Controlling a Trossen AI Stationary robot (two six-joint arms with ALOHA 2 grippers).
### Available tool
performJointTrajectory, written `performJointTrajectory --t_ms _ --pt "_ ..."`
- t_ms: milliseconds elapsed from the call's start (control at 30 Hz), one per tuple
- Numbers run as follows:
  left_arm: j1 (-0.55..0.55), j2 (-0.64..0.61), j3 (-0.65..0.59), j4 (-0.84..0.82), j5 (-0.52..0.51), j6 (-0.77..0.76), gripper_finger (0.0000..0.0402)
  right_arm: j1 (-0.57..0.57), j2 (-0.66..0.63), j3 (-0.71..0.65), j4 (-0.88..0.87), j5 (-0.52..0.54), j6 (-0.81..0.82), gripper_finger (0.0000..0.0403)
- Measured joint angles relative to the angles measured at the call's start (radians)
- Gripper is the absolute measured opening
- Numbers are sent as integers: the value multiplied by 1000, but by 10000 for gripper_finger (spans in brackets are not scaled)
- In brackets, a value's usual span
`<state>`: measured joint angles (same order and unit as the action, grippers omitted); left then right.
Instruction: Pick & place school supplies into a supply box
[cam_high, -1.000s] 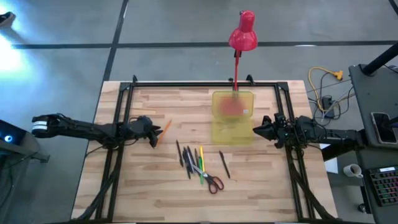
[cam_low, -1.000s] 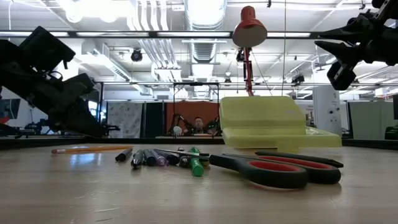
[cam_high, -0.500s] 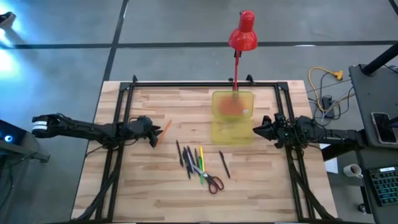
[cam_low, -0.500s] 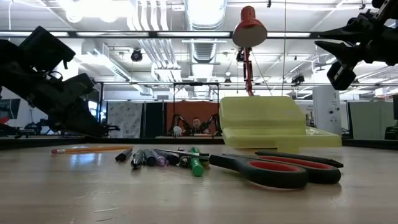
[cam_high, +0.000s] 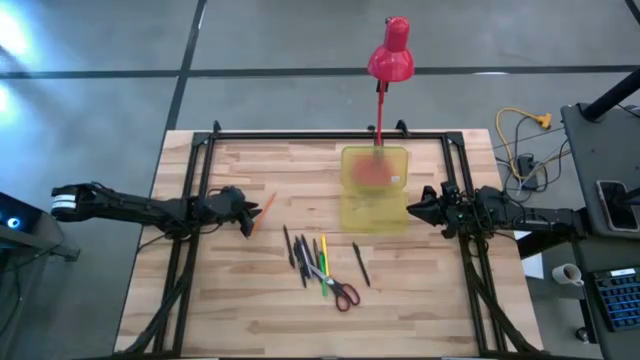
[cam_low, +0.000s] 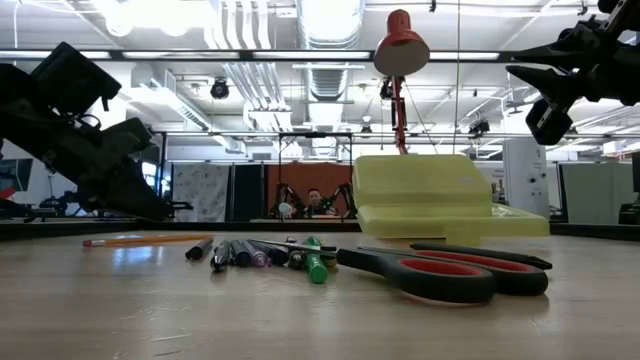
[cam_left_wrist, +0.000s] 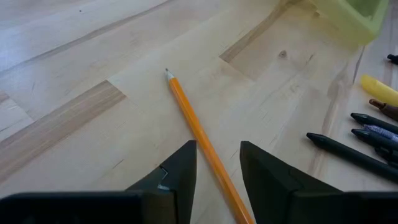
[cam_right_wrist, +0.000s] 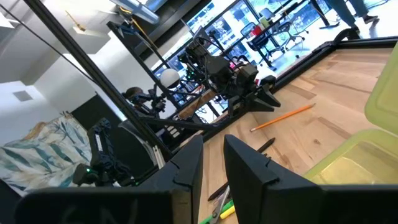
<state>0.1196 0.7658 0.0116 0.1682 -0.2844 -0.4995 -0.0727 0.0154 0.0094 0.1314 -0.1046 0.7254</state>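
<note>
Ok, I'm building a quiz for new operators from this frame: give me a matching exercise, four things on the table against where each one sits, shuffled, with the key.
Things:
1. orange pencil
2. scissors
3. supply box
4. left gripper

Places:
A. open, towards the table's far edge, at the foot of the red lamp
B. lying alone on the wood, apart from the other pens
C. at the near end of the pen cluster, red handles nearest the front edge
D. open above the table, just over the orange pencil

Pairs: 1-B, 2-C, 3-A, 4-D
</note>
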Motion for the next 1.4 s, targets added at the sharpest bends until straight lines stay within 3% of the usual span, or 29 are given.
performJointTrajectory --t_ms 700,833,1033,1333,1400 --pt "0 0 0 0 0 0 108 0 0 0 1 1 1 59" --pt "0 0 0 0 0 0 108 0 0 0 4 0 157 59" --pt "0 0 0 0 0 0 108 3 17 0 108 208 319 59" --pt "0 0 0 4 0 -4 108 3 64 0 200 299 414 59" --pt "-1 0 0 41 0 -151 108 3 78 0 202 338 451 59"
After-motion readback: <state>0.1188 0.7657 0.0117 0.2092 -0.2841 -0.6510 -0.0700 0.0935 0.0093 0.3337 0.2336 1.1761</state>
